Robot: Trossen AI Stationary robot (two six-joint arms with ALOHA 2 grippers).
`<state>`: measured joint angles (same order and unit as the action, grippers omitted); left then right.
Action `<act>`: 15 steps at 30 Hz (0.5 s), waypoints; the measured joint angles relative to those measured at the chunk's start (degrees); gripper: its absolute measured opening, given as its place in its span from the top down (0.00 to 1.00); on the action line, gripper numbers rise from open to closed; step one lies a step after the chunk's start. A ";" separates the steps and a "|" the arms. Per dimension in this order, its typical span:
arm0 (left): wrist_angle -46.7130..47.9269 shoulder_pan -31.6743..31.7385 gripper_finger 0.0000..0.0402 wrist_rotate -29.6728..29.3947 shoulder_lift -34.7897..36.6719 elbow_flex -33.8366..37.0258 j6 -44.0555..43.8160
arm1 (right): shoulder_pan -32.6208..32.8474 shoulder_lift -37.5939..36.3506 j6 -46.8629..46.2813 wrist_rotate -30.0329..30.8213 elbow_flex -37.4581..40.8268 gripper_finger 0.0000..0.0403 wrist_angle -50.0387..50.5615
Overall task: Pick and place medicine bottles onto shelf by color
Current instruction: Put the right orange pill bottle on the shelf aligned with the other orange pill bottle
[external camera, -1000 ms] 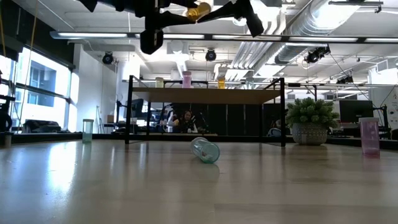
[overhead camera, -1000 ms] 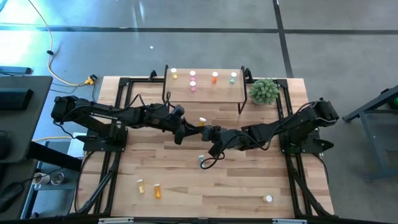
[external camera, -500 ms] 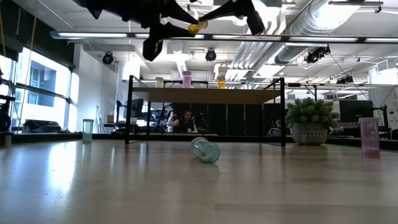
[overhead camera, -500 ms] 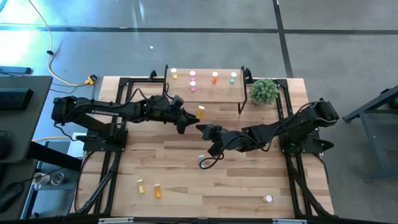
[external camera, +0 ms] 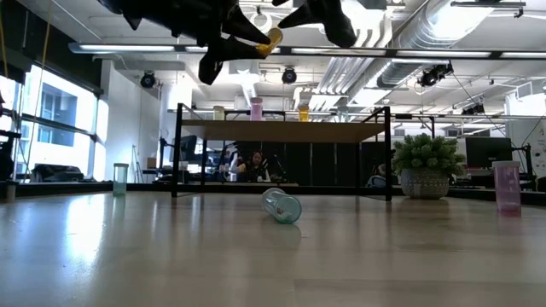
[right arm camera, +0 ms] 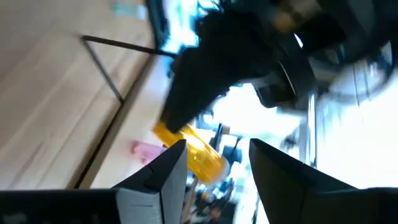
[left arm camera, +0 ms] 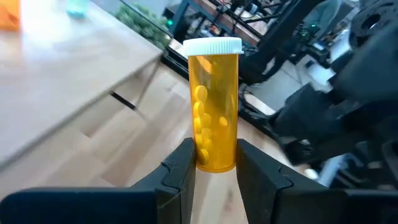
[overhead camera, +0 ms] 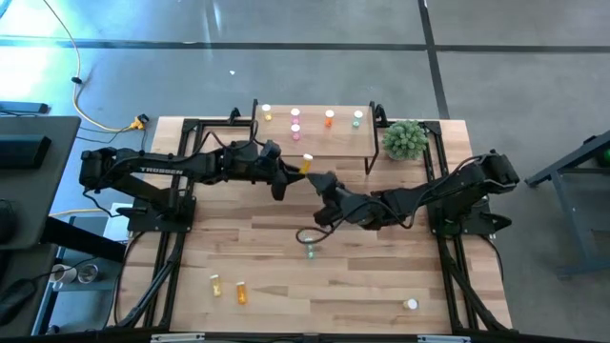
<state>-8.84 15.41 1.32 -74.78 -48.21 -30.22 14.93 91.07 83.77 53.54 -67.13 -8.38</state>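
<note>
Shelf (overhead camera: 315, 133) is the landmark: a low light-wood board on thin black legs at the far side of the desk (overhead camera: 381, 286), with one yellow, two pink, one orange and one green bottle already standing on it in colour groups. The left tool (overhead camera: 297, 171) hangs in the air just in front of the shelf's near edge, its fingers (left arm camera: 180, 168) clamped on the lower body of a yellow bottle (left arm camera: 214, 106). In the left wrist view that bottle's long axis runs straight out from the tool, white cap at the far end. The spot by the yellow bottle on the shelf (overhead camera: 267, 113) lies farther from the tool, at the shelf's left end; that direction, I judge, is what the coming placement turns on, and the left arm is the nearer one to it.

The right tool (overhead camera: 322, 187) sits close beside the left one, slightly farther from the shelf, its fingers parted with nothing between them. A green bottle (overhead camera: 310, 251) lies on its side on the desk, well out from the shelf. Near the desk's front edge, well apart from the shelf, lie more loose bottles.
</note>
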 joint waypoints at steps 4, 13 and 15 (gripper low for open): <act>0.00 -0.02 0.78 -2.39 0.00 0.00 4.52 | -1.95 -0.02 -4.39 2.79 0.00 0.60 -6.05; -0.13 -0.04 0.78 -10.09 0.00 0.02 14.19 | -5.32 -0.07 -8.36 4.32 0.00 0.60 -19.57; -0.53 -0.04 0.78 -11.19 0.00 0.02 15.90 | -6.20 -0.07 -8.40 4.28 0.00 0.60 -23.55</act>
<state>-9.37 15.38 -9.87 -74.78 -48.18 -14.32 8.73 91.00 75.37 57.82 -67.13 -31.93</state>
